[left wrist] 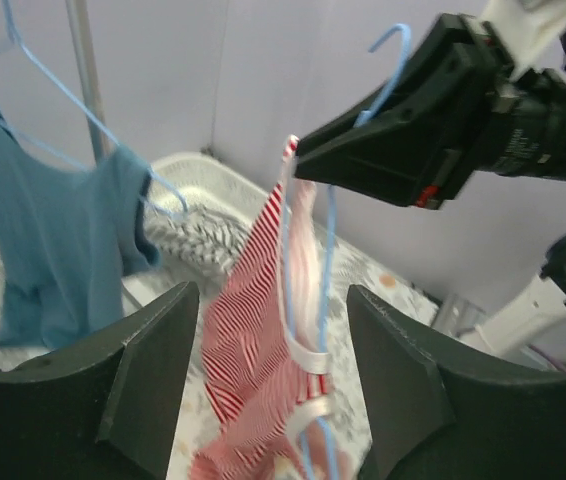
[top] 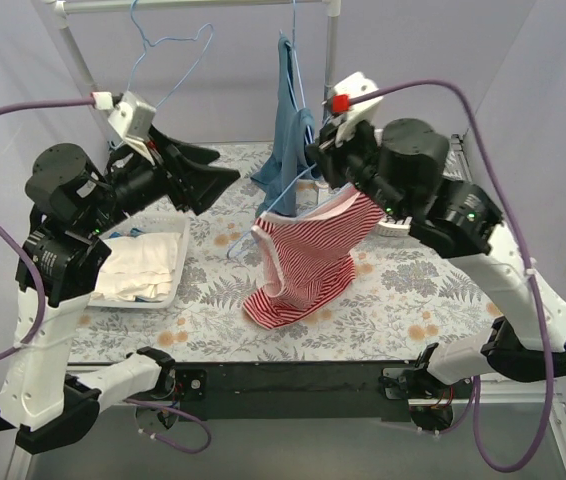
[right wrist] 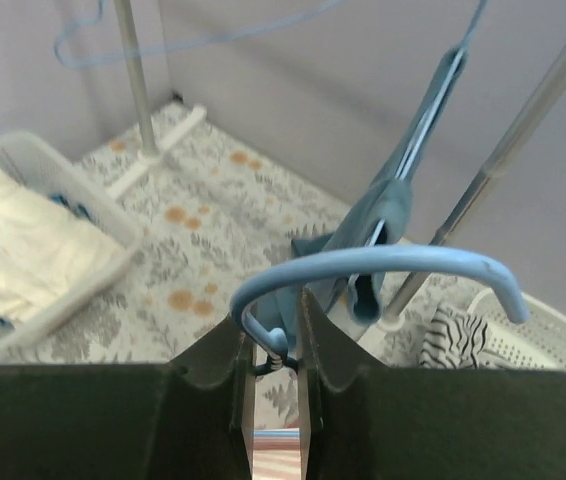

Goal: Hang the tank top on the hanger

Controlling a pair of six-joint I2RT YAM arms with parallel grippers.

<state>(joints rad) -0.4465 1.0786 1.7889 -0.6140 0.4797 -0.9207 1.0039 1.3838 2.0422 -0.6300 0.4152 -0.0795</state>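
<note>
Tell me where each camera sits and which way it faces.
Top external: above and behind the arm bases, looking down on the table; left arm and right arm show.
Left wrist: on the left arm, facing the tank top and the right gripper; its own open fingers show.
Right wrist: facing the teal top; its fingers pinch the hanger.
Shared: both wrist views show the teal top.

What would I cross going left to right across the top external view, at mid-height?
In order: left arm → white basket of pale cloth → red-and-white striped tank top → right arm. The teal-blue garment and right end effector overlap the tank top, so both are left out.
</note>
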